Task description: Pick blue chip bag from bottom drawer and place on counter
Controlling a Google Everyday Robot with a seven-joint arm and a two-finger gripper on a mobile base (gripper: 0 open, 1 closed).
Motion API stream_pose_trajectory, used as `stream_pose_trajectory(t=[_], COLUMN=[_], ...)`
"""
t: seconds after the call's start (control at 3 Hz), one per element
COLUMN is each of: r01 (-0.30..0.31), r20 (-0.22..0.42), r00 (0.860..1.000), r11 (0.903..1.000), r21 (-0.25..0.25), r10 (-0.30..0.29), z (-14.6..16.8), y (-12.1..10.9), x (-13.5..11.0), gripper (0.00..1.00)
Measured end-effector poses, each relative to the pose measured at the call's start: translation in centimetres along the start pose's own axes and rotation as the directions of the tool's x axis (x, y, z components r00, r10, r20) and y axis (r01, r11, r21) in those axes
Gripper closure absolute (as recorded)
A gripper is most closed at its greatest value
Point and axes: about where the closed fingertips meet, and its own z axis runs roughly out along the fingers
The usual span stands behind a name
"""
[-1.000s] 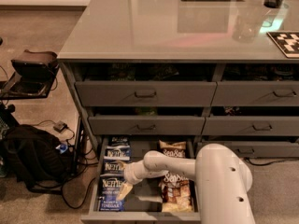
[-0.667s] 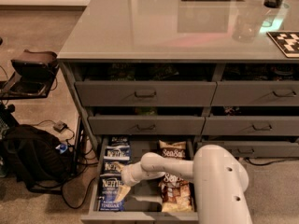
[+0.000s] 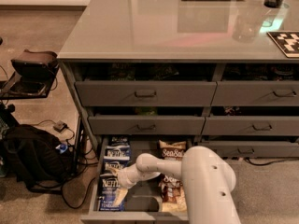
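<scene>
**Fingers down among the blue packets, grasp not confirmed**

Fingers of the gripper (image 3: 117,180): apart. The gripper sits low inside the bottom drawer (image 3: 99,185), which is pulled out beneath the near edge of the desk (image 3: 154,27), toward its near-left corner.

Change noted: over the last second the wrist slid left and down. It went from the right edge of the blue packets to a spot a little further left over them. Still travelling in the final stretch, so it has not settled there.

Blue chip bag (image 3: 110,197): lies flat on the left side of the drawer, nearest the drawer front, white lettering up. The gripper tip is over its middle, either touching or just above; cannot say which. More blue packets (image 3: 117,152) lie behind it, toward the cabinet. The arm (image 3: 205,181) crosses over the Sea Salt bags in the right column.

Reading: the reach seems nearly finished and the closing step is at hand. Nothing is lifted yet, so most of the task remains.
- The bag must come up past the upper drawers (image 3: 145,94) and over the near edge onto the desk.
- Risks: the packets overlap, so two may come up together.
- Slick film may slip from a shallow pinch.
</scene>
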Motion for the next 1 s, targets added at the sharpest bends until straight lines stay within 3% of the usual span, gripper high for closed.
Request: stream_pose_trajectory(t=[0.67,1.0], r01=[-0.062,-0.099], r20=[-0.005,-0.014], r00=[0.998,0.995], r11=[0.9922,0.9857], r21=[-0.109,-0.137], r10=[0.061,0.097], z=[3.2,4.1], y=[0.5,0.6], x=[2.6,3.6], gripper=[0.00,0.00])
